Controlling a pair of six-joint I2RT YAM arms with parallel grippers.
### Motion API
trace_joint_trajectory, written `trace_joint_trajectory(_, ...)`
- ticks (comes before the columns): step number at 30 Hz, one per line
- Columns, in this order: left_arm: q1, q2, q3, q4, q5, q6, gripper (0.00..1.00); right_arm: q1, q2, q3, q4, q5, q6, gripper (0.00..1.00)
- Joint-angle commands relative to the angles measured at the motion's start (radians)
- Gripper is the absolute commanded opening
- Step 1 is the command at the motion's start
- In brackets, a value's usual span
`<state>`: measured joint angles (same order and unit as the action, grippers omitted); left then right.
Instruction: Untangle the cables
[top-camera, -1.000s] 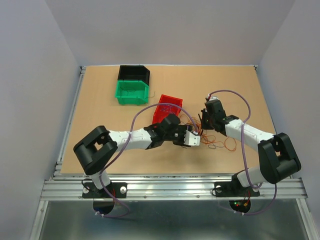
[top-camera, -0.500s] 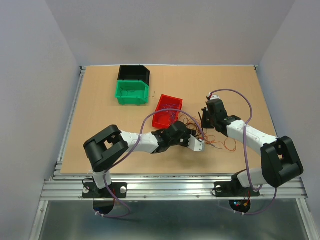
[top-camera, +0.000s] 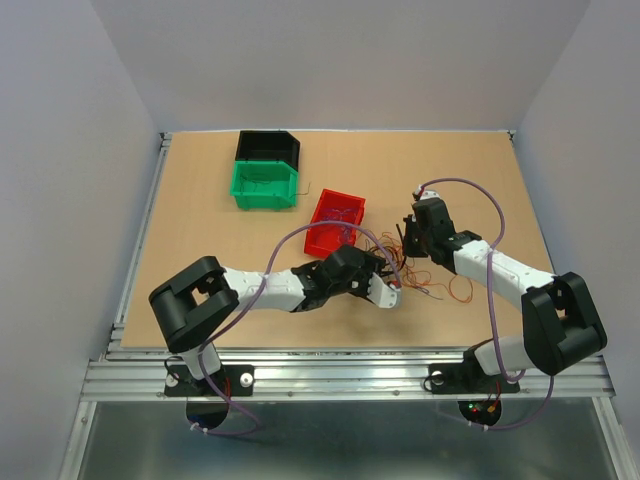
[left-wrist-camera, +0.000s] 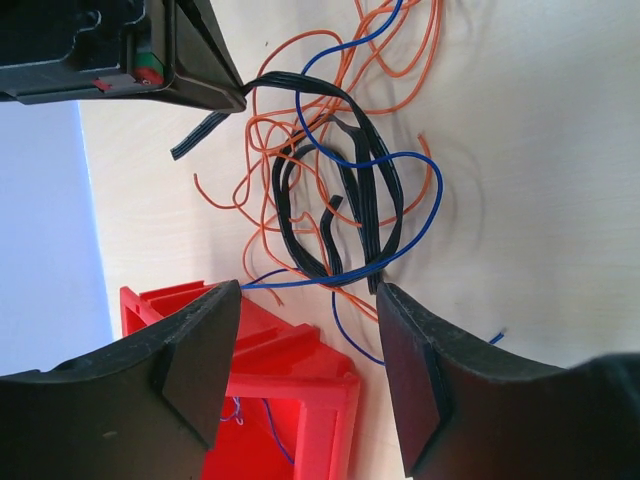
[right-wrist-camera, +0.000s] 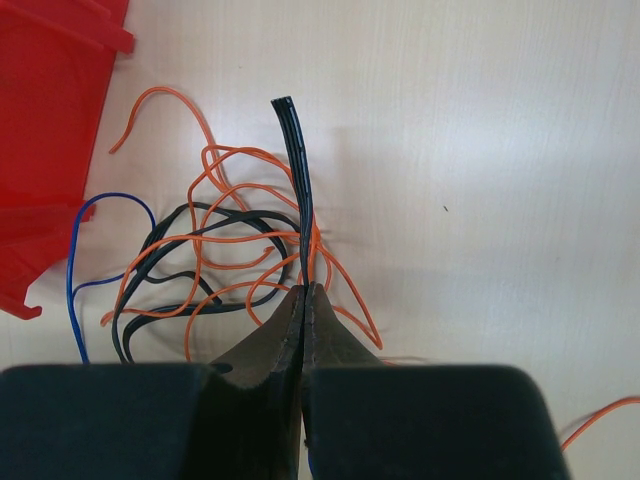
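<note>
The cables (top-camera: 425, 272) lie as a loose tangle of orange, black and blue strands on the table between my two grippers. My right gripper (right-wrist-camera: 303, 290) is shut on a flat black cable (right-wrist-camera: 297, 180) that sticks up out of the orange loops (right-wrist-camera: 230, 235). A blue strand (right-wrist-camera: 75, 250) runs off to the left of them. My left gripper (left-wrist-camera: 310, 300) is open with nothing between its fingers. It hovers over the corner of the red bin (left-wrist-camera: 290, 400), just short of the black coil (left-wrist-camera: 350, 200) and the blue loop (left-wrist-camera: 400, 160).
The red bin (top-camera: 335, 222) stands just left of the tangle and holds a few thin blue strands. A green bin (top-camera: 264, 185) and a black bin (top-camera: 267, 148) sit together at the back left. Lilac arm cables arc over both arms.
My left gripper has opened wider and drawn back a little to the left, toward the red bin. The right gripper has stayed shut on the black cable in the same place.
</note>
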<state>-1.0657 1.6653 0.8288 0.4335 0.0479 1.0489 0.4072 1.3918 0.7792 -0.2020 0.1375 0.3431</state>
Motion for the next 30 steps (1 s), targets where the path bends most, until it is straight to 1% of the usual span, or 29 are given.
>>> trace_joint_trajectory(1, -0.011, -0.030, 0.010, -0.004, -0.009, 0.046, 0.68, 0.005, -0.013, 0.046, 0.013, -0.006, -0.007, 0.01)
trace_joint_trajectory(3, -0.017, -0.004, 0.033, -0.006, -0.031, 0.054, 0.66, 0.005, -0.013, 0.046, 0.012, -0.007, -0.007, 0.00)
trace_joint_trajectory(6, -0.028, 0.031, 0.053, -0.010, -0.039, 0.066, 0.65, 0.005, -0.011, 0.048, 0.013, -0.009, -0.006, 0.01)
trace_joint_trajectory(7, -0.033, 0.048, 0.055, -0.009, -0.092, 0.072, 0.65, 0.005, -0.011, 0.048, 0.013, -0.009, -0.007, 0.01)
trace_joint_trajectory(10, -0.062, 0.077, 0.058, 0.028, -0.155, 0.095, 0.64, 0.005, -0.011, 0.046, 0.015, -0.009, -0.007, 0.00)
trace_joint_trajectory(13, -0.080, 0.099, 0.055, 0.050, -0.189, 0.118, 0.64, 0.005, -0.011, 0.046, 0.015, -0.012, -0.009, 0.01)
trace_joint_trajectory(14, -0.082, 0.106, 0.056, 0.050, -0.192, 0.120, 0.62, 0.005, -0.011, 0.046, 0.015, -0.013, -0.009, 0.01)
trace_joint_trajectory(15, -0.083, 0.114, 0.069, 0.048, -0.203, 0.122, 0.59, 0.007, -0.013, 0.046, 0.015, -0.013, -0.007, 0.01)
trace_joint_trajectory(19, -0.085, 0.148, 0.087, 0.050, -0.218, 0.109, 0.34, 0.005, -0.013, 0.045, 0.016, -0.013, -0.007, 0.01)
trace_joint_trajectory(20, -0.085, 0.148, 0.089, 0.053, -0.214, 0.103, 0.23, 0.005, -0.013, 0.045, 0.016, -0.013, -0.007, 0.01)
trace_joint_trajectory(21, -0.085, 0.143, 0.089, 0.059, -0.214, 0.099, 0.16, 0.005, -0.013, 0.045, 0.016, -0.013, -0.007, 0.01)
trace_joint_trajectory(22, -0.085, 0.130, 0.084, 0.065, -0.212, 0.096, 0.05, 0.005, -0.013, 0.045, 0.016, -0.013, -0.007, 0.01)
trace_joint_trajectory(23, -0.085, 0.122, 0.079, 0.073, -0.209, 0.092, 0.01, 0.005, -0.013, 0.045, 0.018, -0.009, -0.007, 0.00)
trace_joint_trajectory(28, -0.085, 0.038, 0.040, 0.090, -0.195, 0.030, 0.00, 0.005, -0.010, 0.045, 0.018, 0.027, 0.008, 0.01)
trace_joint_trajectory(30, -0.080, -0.027, 0.030, 0.052, -0.162, -0.003, 0.00, 0.005, -0.008, 0.045, 0.016, 0.060, 0.019, 0.01)
